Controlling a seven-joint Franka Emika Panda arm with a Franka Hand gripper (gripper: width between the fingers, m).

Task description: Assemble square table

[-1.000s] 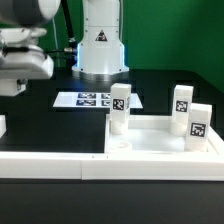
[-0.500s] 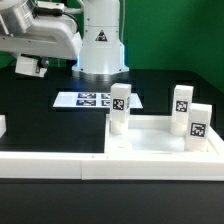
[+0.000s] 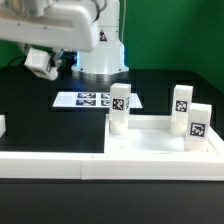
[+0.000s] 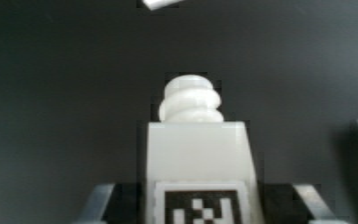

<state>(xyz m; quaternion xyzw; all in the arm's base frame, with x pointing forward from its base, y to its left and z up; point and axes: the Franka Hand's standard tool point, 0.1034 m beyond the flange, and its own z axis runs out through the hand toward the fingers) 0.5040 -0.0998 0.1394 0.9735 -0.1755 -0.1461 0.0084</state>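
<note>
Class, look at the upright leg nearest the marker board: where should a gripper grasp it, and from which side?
Probably best to grip the leg near its top, coming straight down from above, with the jaws closing on two opposite flat sides. It stands upright with its top free, and its flat faces suit parallel jaws.

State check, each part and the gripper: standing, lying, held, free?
White square plastic tabletop slab: lying flat, three white tagged block legs standing on it.
Near corner leg: upright.
Back leg: upright.
Rightmost leg: upright.
Fourth tagged leg: held between the fingers.
Gripper: shut on it.
</note>
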